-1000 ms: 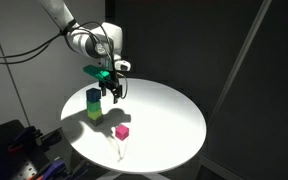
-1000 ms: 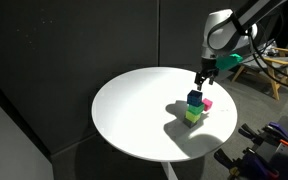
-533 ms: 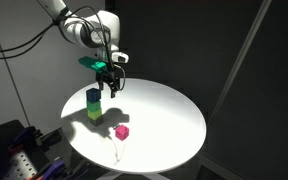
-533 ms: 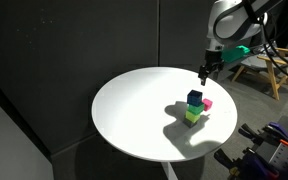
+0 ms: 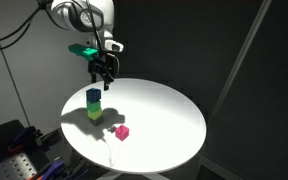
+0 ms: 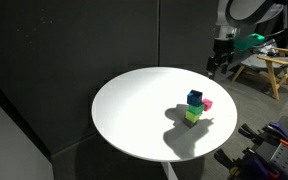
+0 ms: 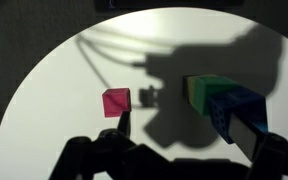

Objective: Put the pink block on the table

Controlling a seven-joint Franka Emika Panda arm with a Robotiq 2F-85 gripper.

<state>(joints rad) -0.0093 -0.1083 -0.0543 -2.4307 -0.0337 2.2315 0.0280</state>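
The pink block [image 5: 122, 131] lies on the white round table [image 5: 169, 118], alone, a little in front of a stack made of a blue cube on a green cube on a yellow-green cube [image 5: 93, 111]. My gripper [image 5: 104, 78] hangs open and empty well above the table, behind the stack. In an exterior view the pink block [image 6: 207, 104] sits right beside the stack [image 6: 193, 107], and the gripper [image 6: 215, 68] is high over the table's [image 6: 134, 110] far edge. In the wrist view the pink block [image 7: 115, 101] lies left of the stack [image 7: 219, 100], with the gripper [image 7: 189, 128] far above both.
A wooden frame or stool [image 6: 267, 70] stands beyond the table. Dark curtains surround the scene. A blue and black device [image 5: 14, 150] sits below the table's edge. The arm's shadow falls across the table by the blocks.
The gripper has risen and drawn back from the blocks towards the table's edge. The pink block and the stack have not moved.
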